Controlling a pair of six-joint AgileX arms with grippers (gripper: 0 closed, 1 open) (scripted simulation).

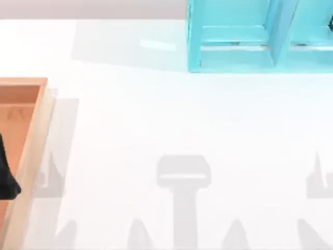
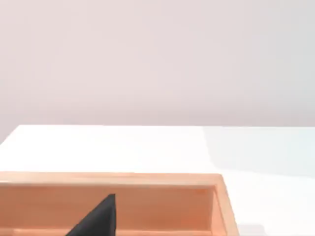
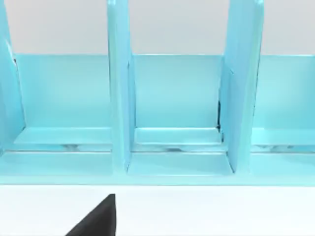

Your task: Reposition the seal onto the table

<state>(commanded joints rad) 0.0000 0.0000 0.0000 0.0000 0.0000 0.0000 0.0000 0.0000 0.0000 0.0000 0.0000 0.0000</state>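
The seal is out of view. The white table (image 1: 156, 120) stretches across the top view. A dark part of my left arm (image 1: 7, 174) hangs over the wooden tray (image 1: 32, 140) at the table's left edge. In the left wrist view a dark tip of my left gripper (image 2: 98, 219) sits just above the tray's inner wall (image 2: 147, 204). A dark tip of my right gripper (image 3: 98, 219) shows in the right wrist view, over the white table (image 3: 206, 206) in front of the turquoise shelf (image 3: 177, 98).
The turquoise shelf unit (image 1: 234, 57) stands at the back right, with upright dividers and open compartments. The orange-brown tray's raised rim (image 2: 108, 178) runs along the left side. Grey shadows of the arms fall on the table's front part (image 1: 183, 174).
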